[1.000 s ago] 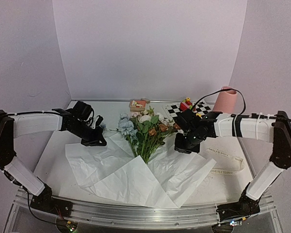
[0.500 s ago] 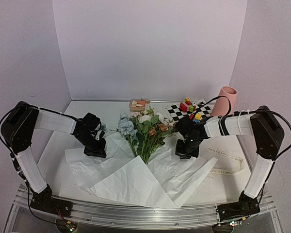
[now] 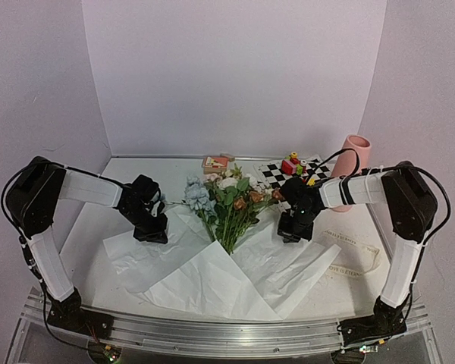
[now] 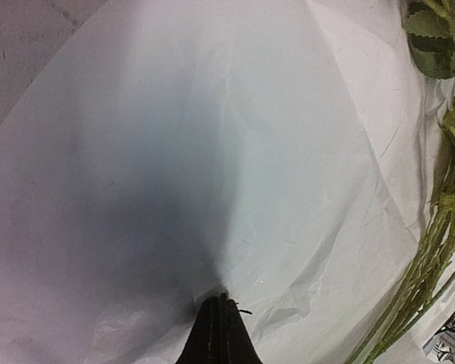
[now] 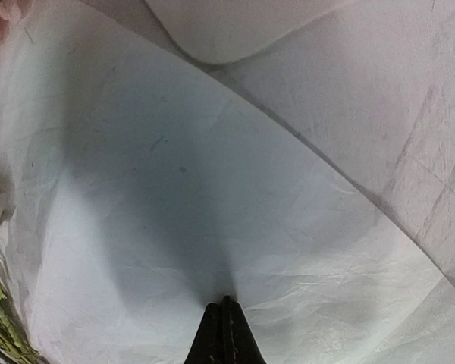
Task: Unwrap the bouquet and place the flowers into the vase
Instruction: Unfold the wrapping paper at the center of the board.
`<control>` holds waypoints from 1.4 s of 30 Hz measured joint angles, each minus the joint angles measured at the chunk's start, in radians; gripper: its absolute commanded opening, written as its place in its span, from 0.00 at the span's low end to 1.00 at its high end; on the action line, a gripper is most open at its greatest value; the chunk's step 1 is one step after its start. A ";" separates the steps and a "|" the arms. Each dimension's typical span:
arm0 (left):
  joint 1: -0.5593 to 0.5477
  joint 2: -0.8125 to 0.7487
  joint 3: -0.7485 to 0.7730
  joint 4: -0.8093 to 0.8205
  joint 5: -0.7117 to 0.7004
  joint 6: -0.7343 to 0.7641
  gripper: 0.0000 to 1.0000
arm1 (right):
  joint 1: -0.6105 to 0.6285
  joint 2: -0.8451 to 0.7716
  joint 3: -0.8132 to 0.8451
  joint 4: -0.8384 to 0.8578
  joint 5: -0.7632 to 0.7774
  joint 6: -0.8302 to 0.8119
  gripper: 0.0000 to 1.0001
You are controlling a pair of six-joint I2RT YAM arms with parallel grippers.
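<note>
Between left claw (image 3: 151, 233) and right claw (image 3: 290, 233), bouquet (image 3: 227, 203)

left arm (image 3: 91, 189) reaching inward, left fingers (image 4: 211, 335) pressed together | right arm (image 3: 350, 189) reaching inward, right fingers (image 5: 215, 338) pressed together

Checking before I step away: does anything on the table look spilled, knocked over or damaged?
Nothing stands out. The vase stands upright, the flowers lie on the creased, opened white paper, and the left pincer and right pincer pinch its flaps.

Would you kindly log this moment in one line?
left gripper: shut, touching paper | right gripper: same | flowers: on opened paper | vase: upright
</note>
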 measured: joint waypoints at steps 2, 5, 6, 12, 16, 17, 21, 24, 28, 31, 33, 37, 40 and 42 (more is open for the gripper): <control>0.000 0.016 0.017 0.005 0.004 -0.001 0.00 | -0.019 0.012 0.016 0.002 -0.007 -0.013 0.00; 0.000 0.045 0.050 0.015 0.008 -0.001 0.00 | -0.047 0.036 0.046 0.004 -0.016 -0.034 0.00; 0.000 0.056 0.063 0.016 0.008 -0.001 0.00 | -0.055 0.045 0.059 0.005 -0.019 -0.039 0.00; 0.000 0.107 0.128 0.026 0.008 -0.001 0.00 | -0.099 0.106 0.141 0.013 -0.031 -0.075 0.00; 0.000 0.123 0.152 0.026 0.014 0.003 0.03 | -0.114 0.144 0.199 0.012 -0.038 -0.100 0.00; 0.000 0.125 0.154 0.026 0.016 0.005 0.04 | -0.117 0.149 0.208 0.011 -0.038 -0.105 0.00; 0.000 0.124 0.154 0.026 0.022 0.013 0.10 | -0.118 0.152 0.215 0.002 -0.038 -0.127 0.00; 0.000 0.113 0.154 0.015 0.021 0.028 0.14 | -0.118 0.146 0.214 -0.010 -0.032 -0.139 0.00; 0.000 0.067 0.154 0.000 0.024 0.036 0.16 | -0.118 0.098 0.187 -0.032 -0.021 -0.147 0.00; 0.000 0.011 0.151 -0.002 0.035 0.035 0.11 | -0.118 0.017 0.139 -0.040 -0.018 -0.147 0.00; 0.001 -0.032 0.141 -0.002 0.058 0.036 0.08 | -0.118 -0.048 0.095 -0.040 -0.018 -0.146 0.00; 0.000 -0.101 0.091 0.002 0.135 0.035 0.01 | -0.118 -0.171 -0.005 -0.044 -0.020 -0.139 0.00; 0.000 -0.136 0.020 0.000 0.158 0.032 0.00 | -0.118 -0.232 -0.080 -0.045 -0.020 -0.128 0.00; 0.000 -0.152 -0.023 -0.010 0.157 0.027 0.00 | -0.118 -0.260 -0.134 -0.046 -0.017 -0.119 0.00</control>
